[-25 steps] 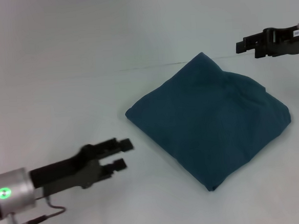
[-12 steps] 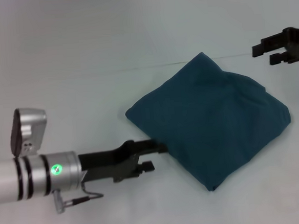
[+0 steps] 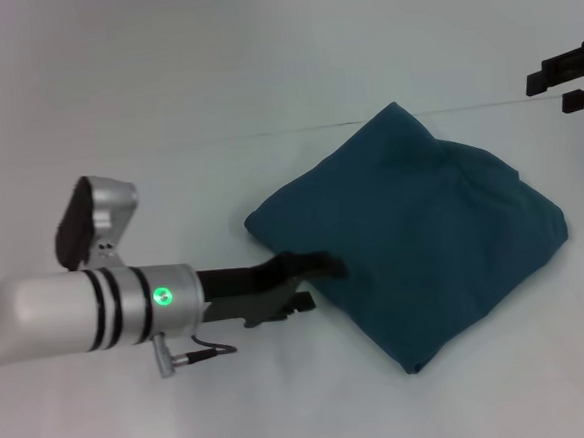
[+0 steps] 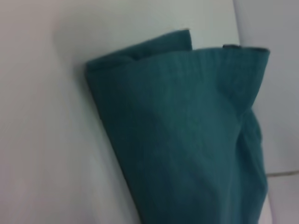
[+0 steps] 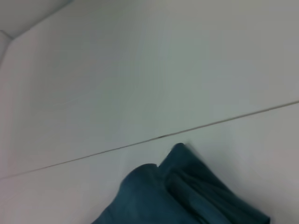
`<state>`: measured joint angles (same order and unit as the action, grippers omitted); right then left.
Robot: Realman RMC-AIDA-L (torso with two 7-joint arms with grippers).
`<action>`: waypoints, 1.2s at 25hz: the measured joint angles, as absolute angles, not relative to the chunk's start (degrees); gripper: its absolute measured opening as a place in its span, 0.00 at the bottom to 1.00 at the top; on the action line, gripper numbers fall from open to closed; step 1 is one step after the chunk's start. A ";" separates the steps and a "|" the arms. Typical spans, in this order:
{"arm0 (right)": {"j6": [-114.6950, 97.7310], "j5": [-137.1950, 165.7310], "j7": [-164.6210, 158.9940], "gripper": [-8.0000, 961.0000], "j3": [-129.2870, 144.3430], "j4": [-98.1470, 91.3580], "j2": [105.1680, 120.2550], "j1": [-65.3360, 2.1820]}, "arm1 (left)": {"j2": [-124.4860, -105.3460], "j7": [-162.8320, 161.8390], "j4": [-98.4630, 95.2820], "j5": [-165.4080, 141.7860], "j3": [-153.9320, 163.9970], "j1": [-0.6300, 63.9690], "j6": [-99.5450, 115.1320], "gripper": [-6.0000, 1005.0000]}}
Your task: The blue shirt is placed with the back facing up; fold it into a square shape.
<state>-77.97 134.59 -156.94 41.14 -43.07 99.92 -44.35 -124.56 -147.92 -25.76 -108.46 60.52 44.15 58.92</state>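
Note:
The blue shirt (image 3: 423, 230) lies folded into a rough square, turned like a diamond, on the white table. My left gripper (image 3: 317, 283) is open at the shirt's near-left edge. Its upper finger lies over the edge of the fabric and its lower finger is over bare table just beside it. The left wrist view shows the shirt's folded layers (image 4: 187, 140) close up. My right gripper (image 3: 549, 91) is open and empty, raised at the far right, clear of the shirt. The right wrist view shows the shirt's far corner (image 5: 177, 196).
The white table (image 3: 164, 108) surrounds the shirt on all sides. A thin dark seam (image 3: 216, 137) runs across the table behind the shirt and also shows in the right wrist view (image 5: 159, 136).
My left arm has reached forward and right, so its gripper went from bare table to the shirt's left edge. My right gripper has drawn back to the right, away from the shirt.

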 joint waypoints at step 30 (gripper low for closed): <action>-77.95 134.07 -156.43 0.70 40.78 -42.98 100.45 -45.16 | -124.72 -148.05 -11.71 -103.32 72.09 59.62 42.79 0.67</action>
<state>-77.95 134.07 -156.43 40.78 -42.98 100.45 -45.16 -124.72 -148.05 -11.71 -103.32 72.09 59.62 42.79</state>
